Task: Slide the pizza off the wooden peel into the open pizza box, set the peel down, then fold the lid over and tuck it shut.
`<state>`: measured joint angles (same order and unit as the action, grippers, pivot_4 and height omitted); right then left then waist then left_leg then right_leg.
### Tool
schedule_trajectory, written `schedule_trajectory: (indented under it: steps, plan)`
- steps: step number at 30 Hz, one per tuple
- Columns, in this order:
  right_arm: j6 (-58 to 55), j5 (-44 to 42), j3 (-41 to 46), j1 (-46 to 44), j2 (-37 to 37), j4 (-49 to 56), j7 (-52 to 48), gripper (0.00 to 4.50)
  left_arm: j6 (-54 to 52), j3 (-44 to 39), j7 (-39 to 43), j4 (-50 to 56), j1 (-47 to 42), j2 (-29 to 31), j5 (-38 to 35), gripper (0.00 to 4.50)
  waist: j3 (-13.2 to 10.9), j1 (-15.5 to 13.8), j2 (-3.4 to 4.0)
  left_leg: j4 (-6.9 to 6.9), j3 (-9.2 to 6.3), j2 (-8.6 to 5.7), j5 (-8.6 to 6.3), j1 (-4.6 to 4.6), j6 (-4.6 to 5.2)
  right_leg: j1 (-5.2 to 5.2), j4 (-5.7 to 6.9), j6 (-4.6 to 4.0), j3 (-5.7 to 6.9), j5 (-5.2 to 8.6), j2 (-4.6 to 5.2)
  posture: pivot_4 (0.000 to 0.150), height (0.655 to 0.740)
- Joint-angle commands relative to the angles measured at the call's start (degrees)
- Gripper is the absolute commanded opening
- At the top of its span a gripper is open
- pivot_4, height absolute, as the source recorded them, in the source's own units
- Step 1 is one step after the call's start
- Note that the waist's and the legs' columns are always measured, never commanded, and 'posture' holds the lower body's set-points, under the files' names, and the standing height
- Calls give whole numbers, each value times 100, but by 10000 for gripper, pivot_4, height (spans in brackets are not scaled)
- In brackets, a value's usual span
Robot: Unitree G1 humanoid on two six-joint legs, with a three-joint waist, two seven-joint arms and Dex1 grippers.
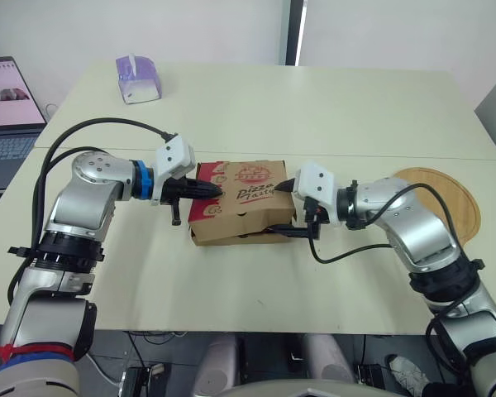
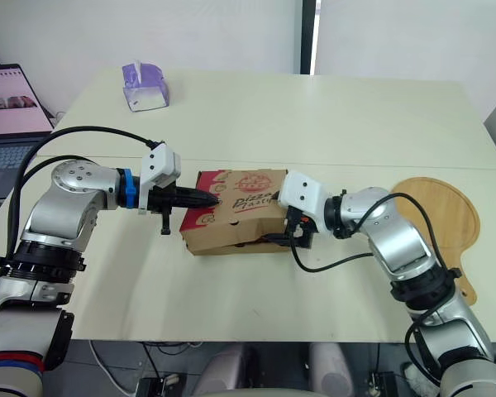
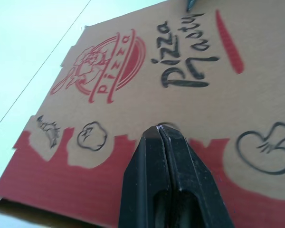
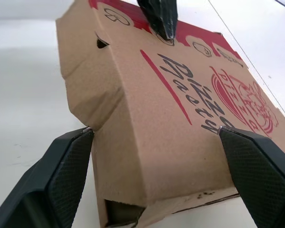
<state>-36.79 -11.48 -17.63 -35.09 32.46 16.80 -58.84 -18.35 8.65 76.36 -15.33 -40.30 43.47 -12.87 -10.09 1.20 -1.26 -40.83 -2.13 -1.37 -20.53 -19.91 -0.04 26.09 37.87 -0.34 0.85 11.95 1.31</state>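
Left eye view puts the box [image 1: 248, 176] at frame centre on the worktop [image 1: 314, 107], lid down but gaping along its lower edge. The left pincer [image 1: 216, 190], fingers together, presses the lid's left border, likely to hold it flat. The right pincer [image 1: 278, 208], fingers apart, straddles the right side, seemingly to tuck. The box's long axis runs left-right, with the seam facing the frame's bottom. The peel [image 1: 446, 198] lies at right.

1 pizza box [image 1: 240, 203]; 1 wooden peel [image 2: 450, 215]; 1 tissue box [image 1: 138, 78]; 1 laptop [image 1: 8, 124]
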Motion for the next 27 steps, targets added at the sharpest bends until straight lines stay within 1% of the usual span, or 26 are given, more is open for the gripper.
schedule_trajectory:
  steps: [1, 4, 7, 9, 13, 16, 20, 27]
  plan:
    - [-293, -605, 249, -206, 164, 499, -410, 44712, 55, 57, 51, -63, -74, 10, 124, 0, 0, 3, 0, 1, 0, 0, 0, 0, 1, 0, -3, 0, 0, 0, 0, 1500, 7400]
    - [-579, -981, 276, -337, 284, 663, -609, 44712, 92, 57, 70, -107, -106, -20, 156, 0, -1, 12, -1, 1, -2, 1, -8, -1, 15, 0, -2, 0, 1, 0, -1, 1500, 7400]
    - [-607, -1047, 251, -473, 255, 618, -512, 44712, 88, 51, 67, -106, -132, -62, 167, 0, -1, 14, -1, 0, -4, 1, -9, 0, 16, 0, 0, 0, 2, 0, -1, 1500, 7400]
    - [-443, -903, 186, -543, 178, 494, -344, 44712, 82, 44, 73, -102, -136, -78, 172, 0, -1, 14, -1, 0, -4, 1, -9, 0, 16, 0, 0, 0, 2, 0, 0, 1500, 7400]
    - [186, -346, -122, -493, 55, 308, -31, 44712, 88, 21, 85, -108, -140, -91, 181, 0, -1, 15, -1, 0, -3, 1, -8, 0, 15, 1, 0, 0, 2, 0, 0, 1500, 7400]
    - [260, -215, -314, -410, 20, 394, 15, 44712, 64, 11, 93, -82, -138, -72, 176, 0, -1, 18, -1, 0, -3, 1, 2, -2, -3, 2, 0, 0, 1, 0, 0, 1500, 7400]
    - [210, -19, -523, -386, -23, 422, 168, 44712, 34, 7, 96, -48, -140, -55, 172, 0, -1, 19, -1, 0, -2, 1, 1, -1, -2, 2, 0, 0, 1, 0, 0, 1500, 7400]
    - [524, 478, -742, -380, -66, 97, 387, 44712, -2, 25, 91, -38, -178, -78, 174, 0, -1, 20, -1, 0, -2, 1, 1, -1, -2, 2, 0, 0, 1, 0, 0, 1500, 7400]
